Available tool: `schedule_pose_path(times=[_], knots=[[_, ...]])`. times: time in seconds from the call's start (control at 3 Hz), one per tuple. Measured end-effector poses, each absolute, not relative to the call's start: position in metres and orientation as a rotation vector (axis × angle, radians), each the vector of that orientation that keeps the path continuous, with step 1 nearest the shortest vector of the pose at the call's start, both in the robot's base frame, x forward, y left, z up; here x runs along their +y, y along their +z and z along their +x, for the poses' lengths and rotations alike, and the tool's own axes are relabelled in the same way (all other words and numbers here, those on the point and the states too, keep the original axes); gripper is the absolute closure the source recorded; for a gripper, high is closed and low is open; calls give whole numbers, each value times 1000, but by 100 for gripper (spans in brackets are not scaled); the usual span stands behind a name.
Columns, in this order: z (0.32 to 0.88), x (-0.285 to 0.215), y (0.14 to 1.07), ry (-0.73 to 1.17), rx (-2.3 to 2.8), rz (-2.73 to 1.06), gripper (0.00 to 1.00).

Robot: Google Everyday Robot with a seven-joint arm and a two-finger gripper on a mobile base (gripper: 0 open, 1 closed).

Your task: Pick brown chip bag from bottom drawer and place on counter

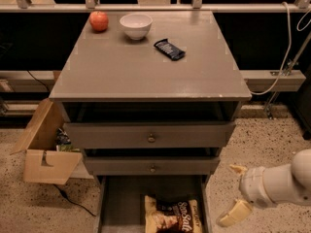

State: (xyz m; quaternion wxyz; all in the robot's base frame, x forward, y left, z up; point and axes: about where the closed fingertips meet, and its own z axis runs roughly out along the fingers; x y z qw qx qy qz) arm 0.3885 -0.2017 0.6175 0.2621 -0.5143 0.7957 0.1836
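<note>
The yellow and brown chip bag [172, 216] lies flat in the open bottom drawer [112, 204], its "Sea Salt" script facing up and its lower part cut off by the frame edge. The grey counter [136, 67] tops the cabinet above it. My gripper [235, 192] hangs low to the right of the drawer, outside the cabinet and about level with the bag. Its two cream fingers [234, 214] are spread apart and hold nothing. It does not touch the bag.
On the counter's far part stand a red apple [98, 21], a white bowl [136, 25] and a dark blue candy bar wrapper [169, 49]. Two upper drawers with brass knobs [151, 138] are slightly ajar. An open cardboard box [46, 152] sits on the floor at the left.
</note>
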Motion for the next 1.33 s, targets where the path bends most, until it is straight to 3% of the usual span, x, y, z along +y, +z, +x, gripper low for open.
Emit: schedule_pose_path(times=[0.67, 1.33], knots=[[396, -194, 503, 653, 2171, -1301, 0], [391, -187, 483, 710, 2178, -1282, 0]])
